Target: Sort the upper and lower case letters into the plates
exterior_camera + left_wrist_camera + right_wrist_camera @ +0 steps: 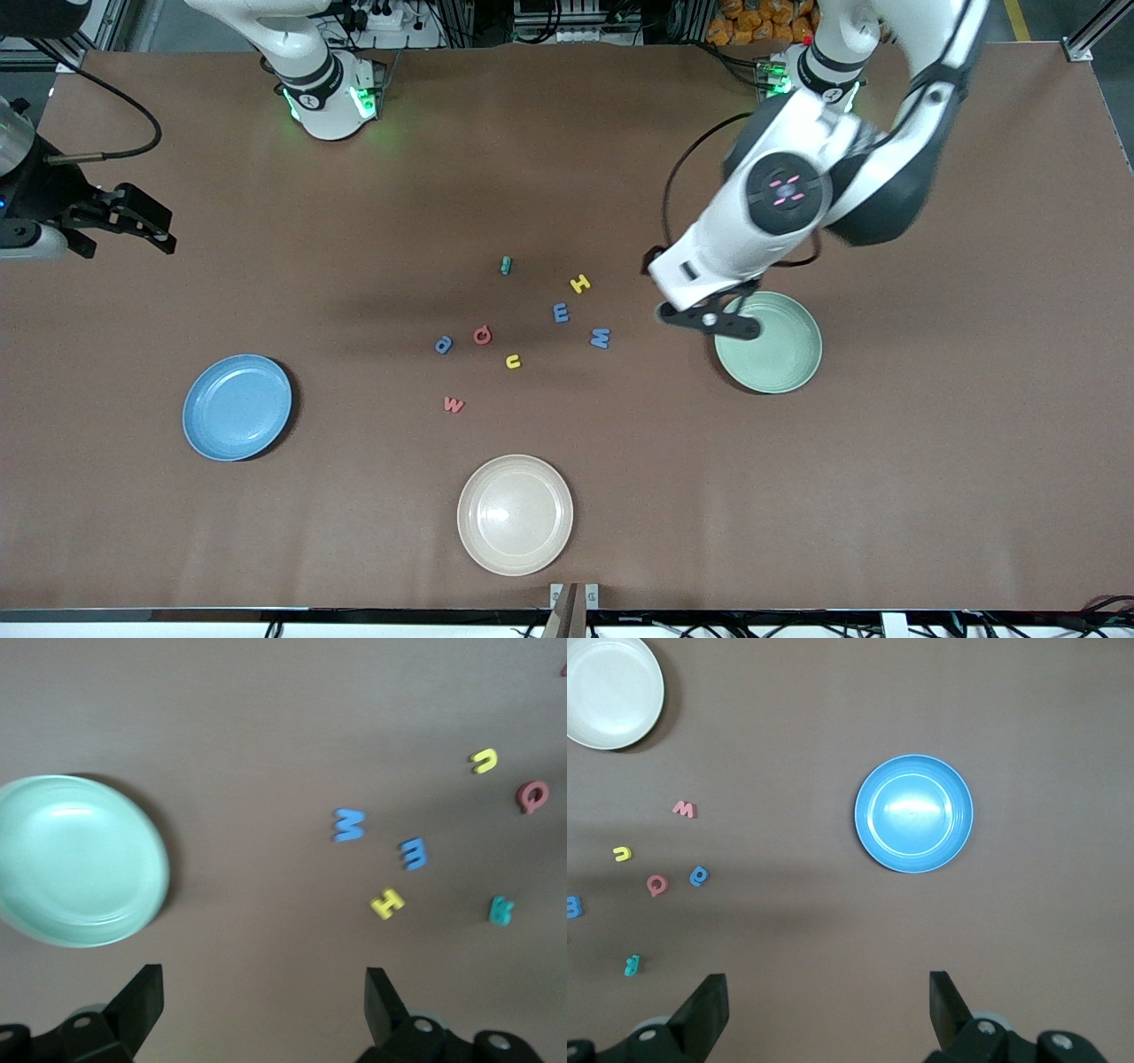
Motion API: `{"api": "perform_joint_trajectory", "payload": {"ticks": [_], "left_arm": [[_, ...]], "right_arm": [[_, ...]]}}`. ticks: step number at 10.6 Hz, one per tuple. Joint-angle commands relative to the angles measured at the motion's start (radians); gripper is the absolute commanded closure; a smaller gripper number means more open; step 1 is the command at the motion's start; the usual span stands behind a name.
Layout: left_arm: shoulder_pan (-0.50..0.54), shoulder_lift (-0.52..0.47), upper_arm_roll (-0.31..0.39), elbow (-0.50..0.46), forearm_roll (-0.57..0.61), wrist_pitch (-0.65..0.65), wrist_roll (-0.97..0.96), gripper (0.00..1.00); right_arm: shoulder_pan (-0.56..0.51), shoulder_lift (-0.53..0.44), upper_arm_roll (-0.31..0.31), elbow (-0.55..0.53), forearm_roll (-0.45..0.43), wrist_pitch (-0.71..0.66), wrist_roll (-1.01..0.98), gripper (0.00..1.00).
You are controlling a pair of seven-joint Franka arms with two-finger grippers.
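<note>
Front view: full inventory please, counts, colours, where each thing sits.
Flat toy letters: 8, loose on the table, none in a plate. Teal one farthest from the front camera; yellow H; blue ones at and; red Q-shape; yellow u; red w nearest.
Round light blue plate: 1, toward the right arm's end, empty.
Round pale mint green plate: 1, toward the left arm's end, empty.
Round cream-beige plate: 1, nearest the front camera, empty.
Brown table: 1.
Left gripper: open, over the mint plate's rim.
Right gripper: open, waiting at its end of the table.
</note>
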Motion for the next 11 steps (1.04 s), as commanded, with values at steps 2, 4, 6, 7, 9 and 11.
{"api": "perform_joint_trajectory", "payload": {"ticks": [2,4,6,7,9,11], "left_arm": [[-0.142,0.128,0.02,0.034,0.066,0.157,-0.292,0.0],[-0.192,0.171,0.028,0.036,0.09,0.227,-0.355,0.0],[-0.264,0.205,0.038,0.036,0.094,0.3,-0.495,0.0],[-0.291,0.216,0.037,0.034,0.094,0.323,-0.561,0.0],[-0.334,0.227,0.038,0.036,0.094,0.327,-0.606,0.0],[-0.376,0.249,0.038,0.036,0.106,0.343,-0.647,0.0]], "right_arm": [[0.015,0.073,0.008,0.009,0.057,0.016,0.0,0.0],[0.093,0.159,0.006,0.0,0.053,0.091,-0.001,0.0],[0.151,0.312,0.006,-0.002,0.048,0.211,-0.001,0.0],[0.168,0.375,0.006,-0.003,0.047,0.279,-0.001,0.0],[0.223,0.465,0.005,-0.002,0.044,0.402,0.024,0.0],[0.226,0.509,0.006,0.0,0.041,0.488,0.048,0.0]]}}
